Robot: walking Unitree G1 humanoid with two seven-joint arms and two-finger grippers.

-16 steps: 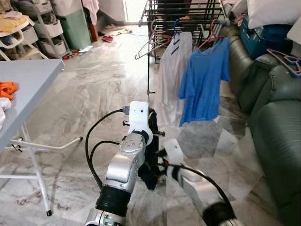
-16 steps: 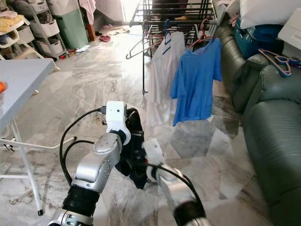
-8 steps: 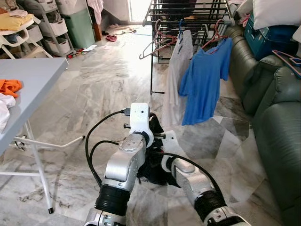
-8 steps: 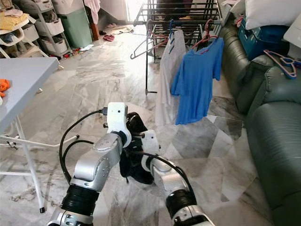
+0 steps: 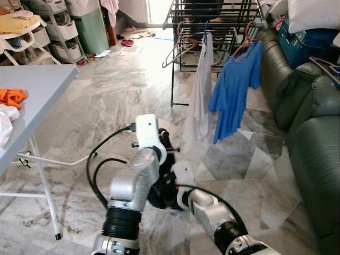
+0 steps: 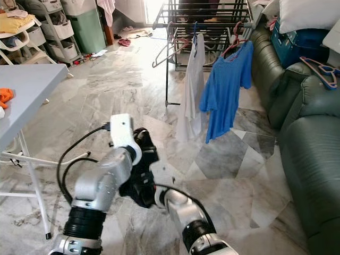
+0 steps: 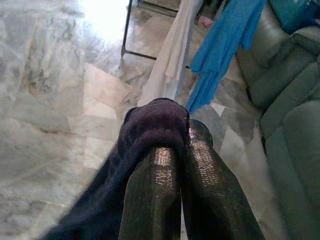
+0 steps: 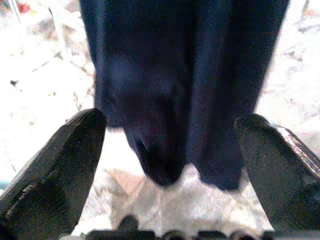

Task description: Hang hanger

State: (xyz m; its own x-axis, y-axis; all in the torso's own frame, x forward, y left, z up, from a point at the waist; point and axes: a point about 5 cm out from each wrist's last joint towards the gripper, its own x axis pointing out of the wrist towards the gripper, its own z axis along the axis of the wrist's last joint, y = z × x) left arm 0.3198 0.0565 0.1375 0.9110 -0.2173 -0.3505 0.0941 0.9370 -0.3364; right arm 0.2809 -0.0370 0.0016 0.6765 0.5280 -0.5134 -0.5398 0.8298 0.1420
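A dark navy garment (image 7: 150,125) hangs from my left gripper (image 7: 182,145), which is shut on its top fold and held above the marble floor. In the eye views the garment (image 6: 141,186) dangles between my two arms. My right gripper (image 8: 170,120) is open just in front of the garment's lower part, one finger on each side and not touching it. A black drying rack (image 5: 212,24) stands ahead with an empty hanger (image 5: 178,50), a white shirt (image 5: 201,90) and a blue shirt (image 5: 234,90) on hangers. I cannot make out a hanger inside the dark garment.
A dark green sofa (image 5: 313,143) runs along the right, with a pink hanger (image 5: 324,66) on its arm. A grey folding table (image 5: 32,101) with an orange cloth (image 5: 10,96) stands at the left. Storage shelves (image 5: 48,32) are at the back left.
My left arm has shifted a little left with the garment. My right arm has drawn in closer under it. The head view has moved slightly, so the rack sits further right.
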